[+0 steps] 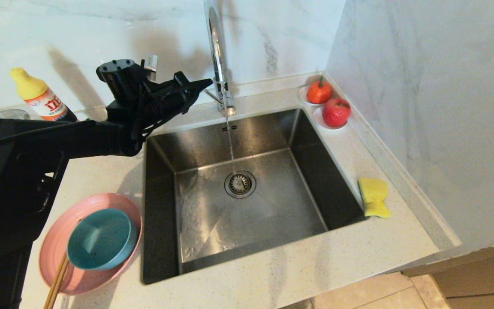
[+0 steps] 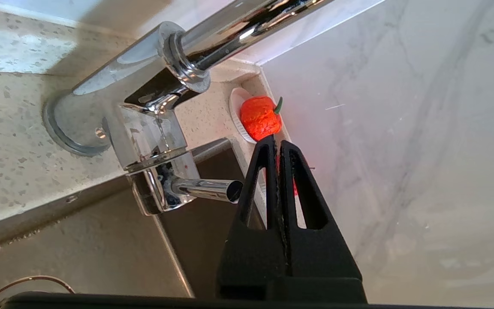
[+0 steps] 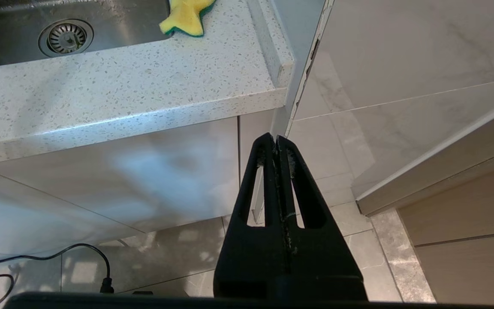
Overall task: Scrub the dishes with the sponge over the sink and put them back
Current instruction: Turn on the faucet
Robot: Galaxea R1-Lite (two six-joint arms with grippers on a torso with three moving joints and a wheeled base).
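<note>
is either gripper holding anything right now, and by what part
Nothing is held. The left gripper is shut and empty by the tap's handle; the right gripper is shut and empty in front of the counter.

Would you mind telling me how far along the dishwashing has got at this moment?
Done: water runs from the tap into the sink. In hand: the shut left gripper sits at the tap's lever, holding nothing. Left: everything else. The sponge lies untouched on the counter, the teal bowl sits in the pink plate beside the sink, and the right gripper hangs parked, shut, in front of the counter.
</note>
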